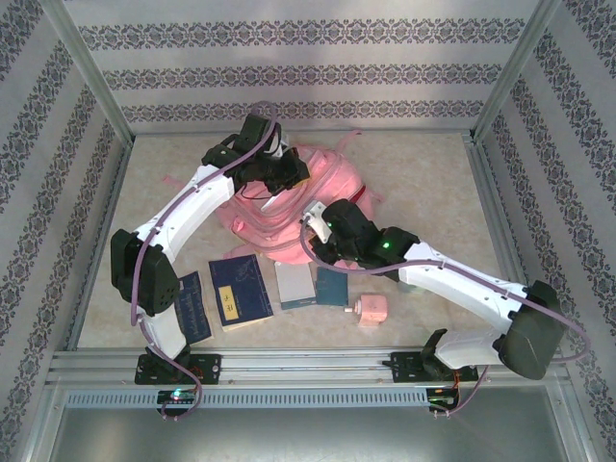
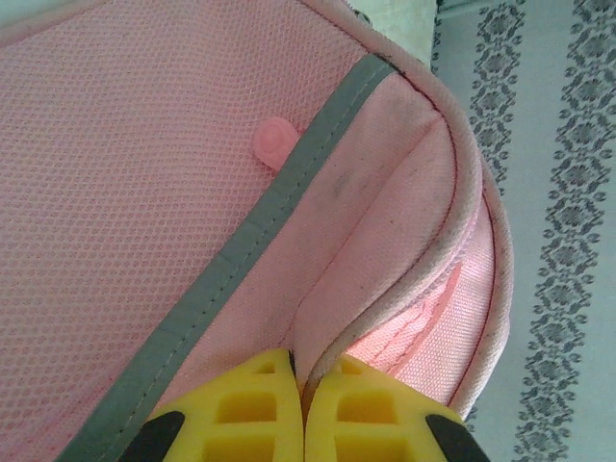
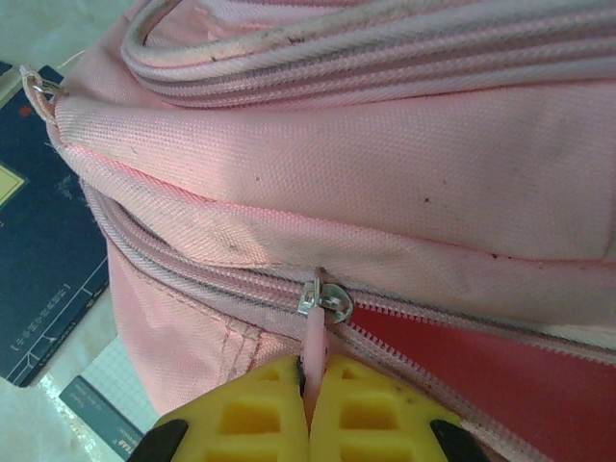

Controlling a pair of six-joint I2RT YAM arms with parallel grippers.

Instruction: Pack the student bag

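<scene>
The student bag (image 1: 279,214), a large pink backpack, lies at the middle of the table. My left gripper (image 1: 274,185) is over the bag's far side. In the left wrist view its yellow fingers (image 2: 252,404) are shut on a fold of the bag's piped pink edge (image 2: 327,289), beside a grey trim strip (image 2: 252,231). My right gripper (image 1: 314,218) is at the bag's near right side. In the right wrist view it (image 3: 310,383) is shut on the pink zipper pull (image 3: 316,346) below the metal slider (image 3: 327,300). Right of the slider the zip gapes on red lining (image 3: 481,375).
On the table in front of the bag lie two dark blue books (image 1: 241,291) (image 1: 191,306), a pale grey book (image 1: 295,285) and a teal book (image 1: 333,286). A small pink boxy object (image 1: 372,310) sits to their right. Patterned walls enclose the table on three sides.
</scene>
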